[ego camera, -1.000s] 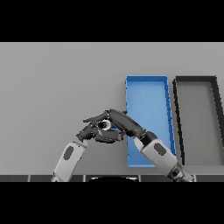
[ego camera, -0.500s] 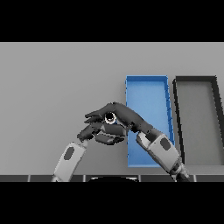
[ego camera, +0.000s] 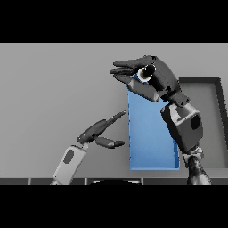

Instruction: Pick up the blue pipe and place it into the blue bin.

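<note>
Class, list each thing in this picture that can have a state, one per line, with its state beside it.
Right hand: raised, fingers curled round the pipe.
Blue pipe: held in the right hand, lifted off the table, near the blue bin's far end.
Blue bin: on the table, nothing visible inside.
Dark bin: on the table beside the blue bin, partly hidden by the right arm.
Left hand: open, holding nothing.

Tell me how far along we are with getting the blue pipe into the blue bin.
The pickup looks done: the right hand is raised off the grey table, fingers curled round a small object with a pale ring end, apparently the blue pipe. It hangs by the far end of the blue rectangular bin. Left: lower and release it inside. The left hand is open beside the bin; a dark grey bin sits further right.
</note>
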Motion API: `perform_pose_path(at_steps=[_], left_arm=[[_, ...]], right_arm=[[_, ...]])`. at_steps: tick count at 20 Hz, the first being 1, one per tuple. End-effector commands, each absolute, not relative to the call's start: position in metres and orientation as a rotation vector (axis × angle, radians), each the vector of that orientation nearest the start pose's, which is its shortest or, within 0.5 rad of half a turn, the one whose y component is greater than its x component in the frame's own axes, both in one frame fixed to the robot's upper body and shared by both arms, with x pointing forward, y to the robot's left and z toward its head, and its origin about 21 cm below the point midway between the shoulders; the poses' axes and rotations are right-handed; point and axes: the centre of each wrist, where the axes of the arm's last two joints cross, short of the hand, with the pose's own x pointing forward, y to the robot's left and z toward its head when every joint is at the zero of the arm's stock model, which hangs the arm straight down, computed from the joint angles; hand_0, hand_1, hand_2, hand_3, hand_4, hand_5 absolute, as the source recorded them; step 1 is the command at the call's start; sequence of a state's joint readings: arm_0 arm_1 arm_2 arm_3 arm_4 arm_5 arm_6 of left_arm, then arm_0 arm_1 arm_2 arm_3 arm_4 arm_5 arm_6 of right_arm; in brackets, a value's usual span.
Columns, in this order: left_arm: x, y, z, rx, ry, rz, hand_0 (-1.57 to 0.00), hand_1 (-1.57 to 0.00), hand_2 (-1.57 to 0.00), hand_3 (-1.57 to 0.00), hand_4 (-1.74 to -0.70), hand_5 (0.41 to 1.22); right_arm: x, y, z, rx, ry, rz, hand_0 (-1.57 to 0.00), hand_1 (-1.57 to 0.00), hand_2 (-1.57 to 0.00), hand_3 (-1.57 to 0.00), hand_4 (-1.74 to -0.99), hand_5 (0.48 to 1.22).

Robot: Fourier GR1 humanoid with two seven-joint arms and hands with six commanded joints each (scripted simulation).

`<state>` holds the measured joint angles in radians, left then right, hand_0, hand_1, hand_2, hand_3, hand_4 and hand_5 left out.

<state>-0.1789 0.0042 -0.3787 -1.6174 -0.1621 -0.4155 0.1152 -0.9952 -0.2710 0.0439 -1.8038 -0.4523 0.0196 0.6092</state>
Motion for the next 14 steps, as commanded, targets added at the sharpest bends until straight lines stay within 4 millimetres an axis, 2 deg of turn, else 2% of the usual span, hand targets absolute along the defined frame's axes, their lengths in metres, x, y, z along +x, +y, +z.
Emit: perform_pose_path(at_steps=[1, 4, 7, 14], left_arm=[[0.263, 0.116, 0.048, -0.438, -1.543, -0.880, 0.00, 0.00, 0.00, 0.00, -0.89, 0.425], [0.260, 0.115, 0.045, -0.436, -1.553, -0.877, 0.00, 0.00, 0.00, 0.00, -0.89, 0.412], [0.263, 0.119, 0.047, -0.420, -1.567, -0.892, 0.00, 0.00, 0.00, 0.00, -0.87, 0.413], [0.264, 0.119, 0.046, -0.425, -1.554, -0.885, 0.00, 0.00, 0.00, 0.00, -0.87, 0.422]], right_arm=[[0.302, -0.155, 0.338, 0.446, -1.978, 0.525, -1.57, -1.57, -1.57, -1.57, -1.741, 1.221], [0.317, -0.186, 0.333, 0.329, -1.949, 0.448, -1.57, -1.57, -1.57, -1.57, -1.741, 1.221], [0.330, -0.221, 0.309, 0.208, -1.871, 0.362, -1.57, -1.57, -1.57, -1.57, -1.741, 1.221], [0.307, -0.264, 0.232, 0.099, -1.673, 0.229, -1.57, -1.57, -1.57, -1.57, -1.741, 1.221]])
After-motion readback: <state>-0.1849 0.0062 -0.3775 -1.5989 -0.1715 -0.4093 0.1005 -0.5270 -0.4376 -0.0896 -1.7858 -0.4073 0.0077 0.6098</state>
